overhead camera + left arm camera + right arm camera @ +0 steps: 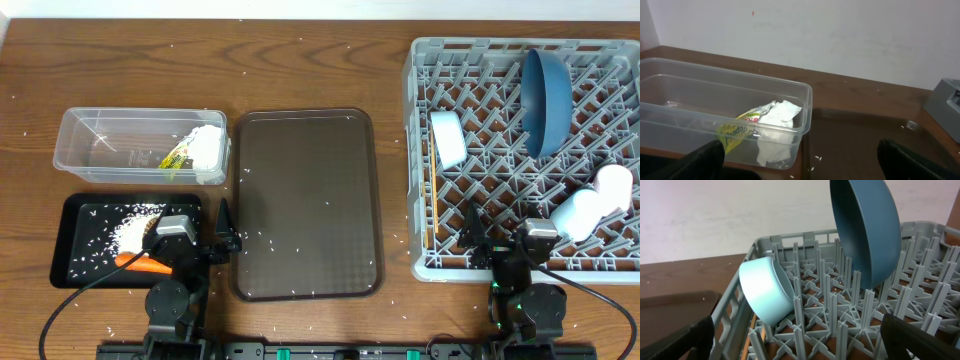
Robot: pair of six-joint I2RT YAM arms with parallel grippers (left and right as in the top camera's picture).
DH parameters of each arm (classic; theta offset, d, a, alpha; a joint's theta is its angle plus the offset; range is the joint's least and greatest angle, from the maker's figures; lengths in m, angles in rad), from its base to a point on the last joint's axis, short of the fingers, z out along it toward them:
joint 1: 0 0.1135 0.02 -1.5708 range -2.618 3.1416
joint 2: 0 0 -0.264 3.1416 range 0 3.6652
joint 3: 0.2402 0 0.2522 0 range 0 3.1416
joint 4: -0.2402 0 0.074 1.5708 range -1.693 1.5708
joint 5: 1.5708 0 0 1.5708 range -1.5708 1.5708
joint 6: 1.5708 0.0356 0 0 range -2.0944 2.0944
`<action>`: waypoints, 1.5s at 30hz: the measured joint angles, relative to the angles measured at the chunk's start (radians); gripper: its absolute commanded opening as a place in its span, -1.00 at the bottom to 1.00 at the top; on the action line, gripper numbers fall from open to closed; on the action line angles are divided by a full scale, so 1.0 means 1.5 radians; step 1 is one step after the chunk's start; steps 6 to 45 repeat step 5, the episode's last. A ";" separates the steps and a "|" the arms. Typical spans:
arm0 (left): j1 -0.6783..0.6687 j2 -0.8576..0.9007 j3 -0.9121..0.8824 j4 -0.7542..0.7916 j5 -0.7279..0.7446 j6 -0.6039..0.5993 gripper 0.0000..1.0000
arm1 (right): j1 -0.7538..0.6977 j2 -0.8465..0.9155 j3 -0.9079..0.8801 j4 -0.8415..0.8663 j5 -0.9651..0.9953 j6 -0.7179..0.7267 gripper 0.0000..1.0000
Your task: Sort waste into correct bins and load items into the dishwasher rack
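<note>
The grey dishwasher rack (430, 200) holds the blue plate (546, 100) standing on edge and the light-blue cup (448, 138) on its side. Both show in the right wrist view: plate (865, 225), cup (765, 290). Two pale vessels (614, 186) (577, 213) lie at the rack's right side. The clear tub (100, 140) holds the white tissue (207, 150) and the yellow-green packet (177, 156); the left wrist view shows tissue (777, 117) and packet (735, 132). The black tray (75, 215) holds rice (135, 225) and the carrot (140, 264). My left gripper (195, 243) (800, 162) is open and empty. My right gripper (510, 248) (800, 340) is open and empty over the rack's front edge.
A large dark-brown serving tray (305, 205) lies between the bins and the rack, with rice grains scattered on it and on the table around it. A white wall stands behind the table.
</note>
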 measured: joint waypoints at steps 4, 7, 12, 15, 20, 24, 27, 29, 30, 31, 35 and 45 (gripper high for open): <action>0.000 0.000 0.000 0.000 0.000 0.000 0.96 | 0.000 0.000 0.000 0.000 0.000 0.000 0.98; 0.000 0.000 0.000 0.000 0.000 0.000 0.95 | 0.000 0.000 0.000 0.000 0.000 0.000 0.98; 0.000 0.000 0.000 0.000 0.000 0.000 0.95 | 0.000 0.000 0.000 0.000 0.000 0.000 0.98; 0.000 0.000 0.000 0.000 0.000 0.000 0.95 | 0.000 0.000 0.000 0.000 0.000 0.000 0.98; 0.000 0.000 0.000 0.000 0.000 0.000 0.95 | 0.000 0.000 0.000 0.000 0.000 0.000 0.98; 0.000 0.000 0.000 0.000 0.000 0.000 0.95 | 0.000 0.000 0.000 0.000 0.000 0.000 0.98; 0.000 0.000 0.000 0.000 0.000 0.000 0.95 | 0.000 0.000 0.000 0.000 0.000 0.000 0.98; 0.000 0.000 0.000 0.000 0.000 0.000 0.95 | 0.000 0.000 0.000 0.000 0.000 0.000 0.98; 0.000 0.000 0.000 0.000 0.000 0.000 0.95 | 0.000 0.000 0.000 0.000 0.000 0.000 0.98; 0.000 0.000 0.000 0.000 0.000 0.000 0.95 | 0.000 0.000 0.000 0.000 0.000 0.000 0.98; 0.000 0.000 0.000 0.000 0.000 0.000 0.95 | 0.000 0.000 0.000 0.000 0.000 0.000 0.98; 0.000 0.000 0.000 0.000 0.000 0.000 0.95 | 0.000 0.000 0.000 0.000 0.000 0.000 0.98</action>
